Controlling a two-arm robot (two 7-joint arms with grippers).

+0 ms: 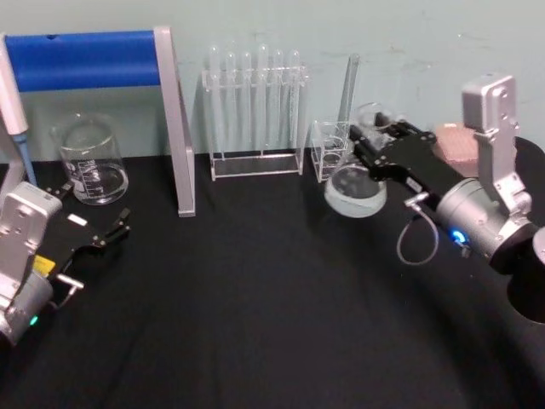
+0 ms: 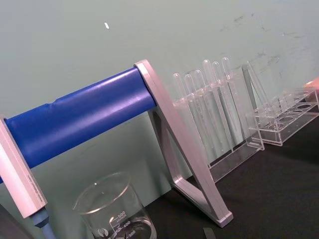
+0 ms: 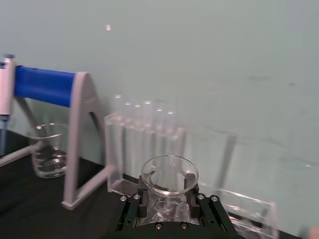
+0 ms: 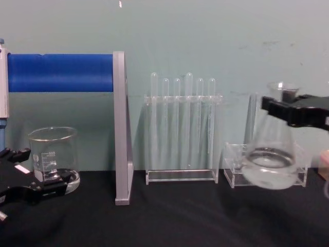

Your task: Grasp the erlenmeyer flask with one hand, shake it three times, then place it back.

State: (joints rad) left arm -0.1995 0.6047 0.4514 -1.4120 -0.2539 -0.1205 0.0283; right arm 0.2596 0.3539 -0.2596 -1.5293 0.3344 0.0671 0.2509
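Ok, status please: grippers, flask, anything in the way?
Right gripper shut on flask at its neck; flask appears lifted. Left gripper open, idle at near left. Small clear rack close behind flask.

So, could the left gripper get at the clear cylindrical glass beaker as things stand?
Probably yes: the left gripper sits open just before the beaker, nothing between them; the grey stand leg is off beside.

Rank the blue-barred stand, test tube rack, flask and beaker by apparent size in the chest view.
Largest to smallest:
blue-barred stand
test tube rack
flask
beaker
The flask, held up by the right tool, may be nearer the camera, so flask over beaker is unsure.
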